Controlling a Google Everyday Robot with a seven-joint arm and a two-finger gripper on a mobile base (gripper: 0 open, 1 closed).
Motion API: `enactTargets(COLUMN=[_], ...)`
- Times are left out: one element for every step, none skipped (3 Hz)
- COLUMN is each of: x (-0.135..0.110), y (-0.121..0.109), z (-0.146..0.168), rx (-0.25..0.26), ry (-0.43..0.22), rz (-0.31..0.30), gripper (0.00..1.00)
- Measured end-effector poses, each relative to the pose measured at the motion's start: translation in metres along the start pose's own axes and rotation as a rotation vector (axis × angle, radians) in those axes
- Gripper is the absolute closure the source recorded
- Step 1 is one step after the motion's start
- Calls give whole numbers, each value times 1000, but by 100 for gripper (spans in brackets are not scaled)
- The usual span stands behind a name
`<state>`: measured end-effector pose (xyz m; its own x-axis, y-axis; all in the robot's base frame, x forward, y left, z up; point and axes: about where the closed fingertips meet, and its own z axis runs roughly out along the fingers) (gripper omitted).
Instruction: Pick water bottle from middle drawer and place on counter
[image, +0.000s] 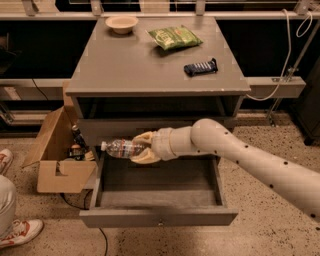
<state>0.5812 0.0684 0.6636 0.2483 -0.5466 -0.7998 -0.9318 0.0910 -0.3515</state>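
To the left of the counter (145, 65), on the floor, stands an open cardboard box (52, 162) with a small dark bottle (77, 137) inside it. On the counter, a pale bowl (122, 23) sits near the far left corner. A green snack bag (175, 37) lies close to the far edge, about in the middle, and a dark wrapped bar (201, 67) lies further toward the right edge.

Below the front edge of the counter, the middle drawer (160, 218) is pulled out. The water bottle (119, 148) is in the air over the back left part of this drawer, under the left half of the front edge. It lies horizontal, with its white cap pointing left. The gripper (140, 149) is closed around the right end of the bottle and holds it, not touching the drawer floor. The pale arm (240, 157) reaches in from the lower right, passing under the right front corner of the counter.
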Motion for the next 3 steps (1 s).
enactTargets(x=[-54, -86, -86], y=[-15, -24, -24], z=[-17, -32, -32], rx=[-3, 20, 20], ry=[109, 140, 140], rz=[-55, -98, -98], gripper=[100, 100, 100])
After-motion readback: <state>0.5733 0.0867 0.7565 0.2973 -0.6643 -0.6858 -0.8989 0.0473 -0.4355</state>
